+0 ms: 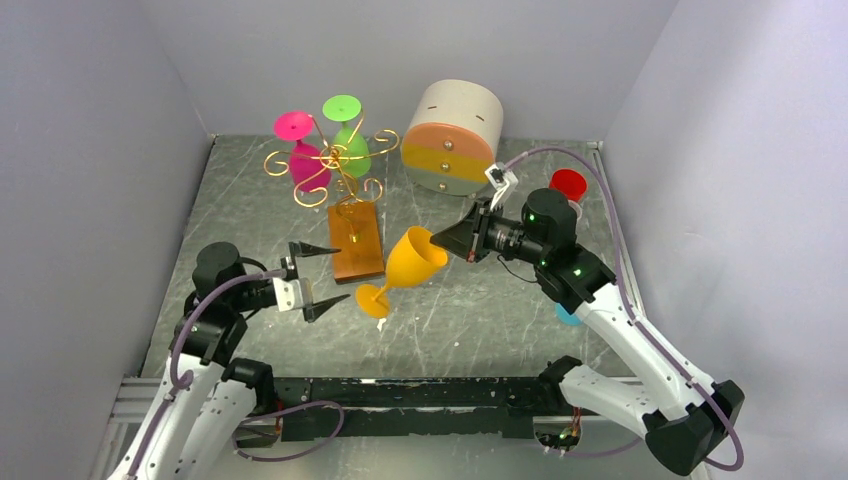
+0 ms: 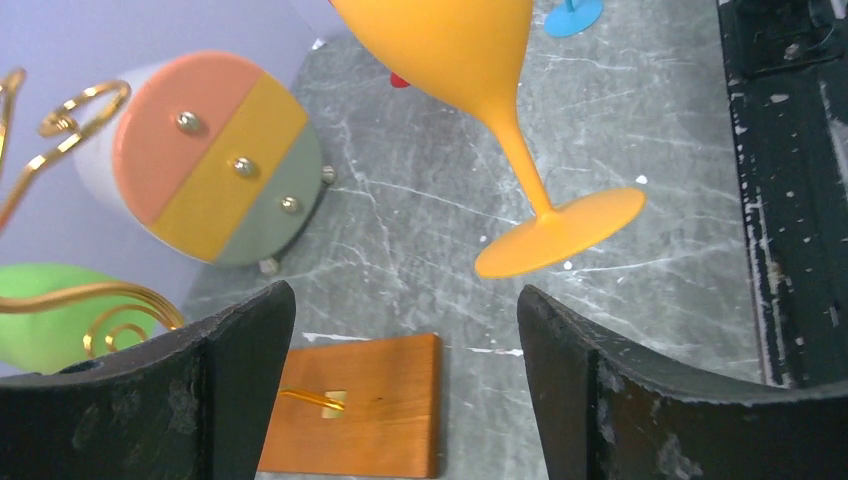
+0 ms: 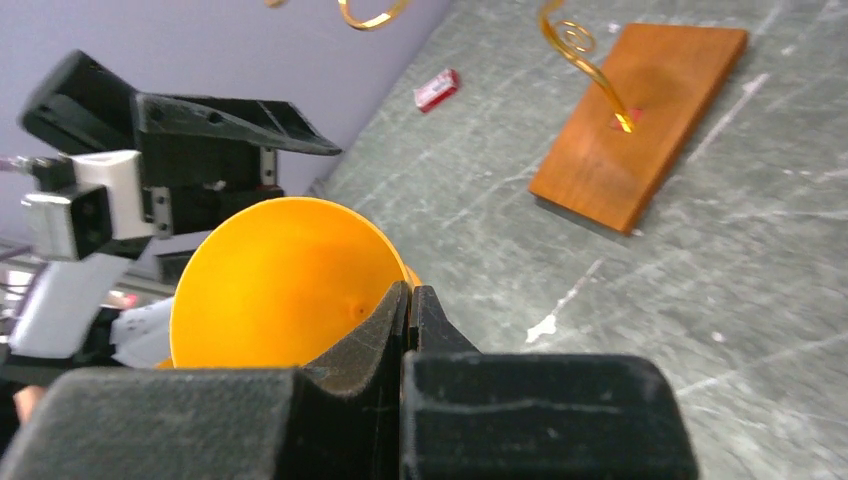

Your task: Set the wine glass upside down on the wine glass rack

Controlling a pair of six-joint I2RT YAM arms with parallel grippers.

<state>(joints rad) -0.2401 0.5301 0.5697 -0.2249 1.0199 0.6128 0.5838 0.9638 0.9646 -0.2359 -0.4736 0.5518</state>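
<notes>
From above, the right gripper [image 1: 447, 238] is closed on the rim of the orange wine glass [image 1: 412, 262]. The glass hangs tilted near the middle of the table [image 1: 500, 300], with its bowl toward the far right and its foot toward the near left. Whether the foot touches the table cannot be told. The left gripper [image 1: 322, 277] stands open just left of the foot, with nothing between its fingers. The rack [image 1: 335, 165] is behind and a little left of the glass, its wooden base [image 1: 356, 242] just beside the bowl. A pink glass [image 1: 300, 150] and a green glass [image 1: 350, 135] hang upside down on it. A round drawer box [image 1: 455, 135] lies on its side to the right of the rack.

In the left wrist view, both dark fingers [image 2: 200, 400] are spread wide. The orange stem and foot [image 2: 560, 232] are beyond them, apart from both. The wooden base lies between the fingers, lower down.

In the right wrist view, the fingers [image 3: 370, 345] pinch the thin rim, and the bowl's open mouth [image 3: 280, 280] faces the camera. The wooden base lies to the far right.
</notes>
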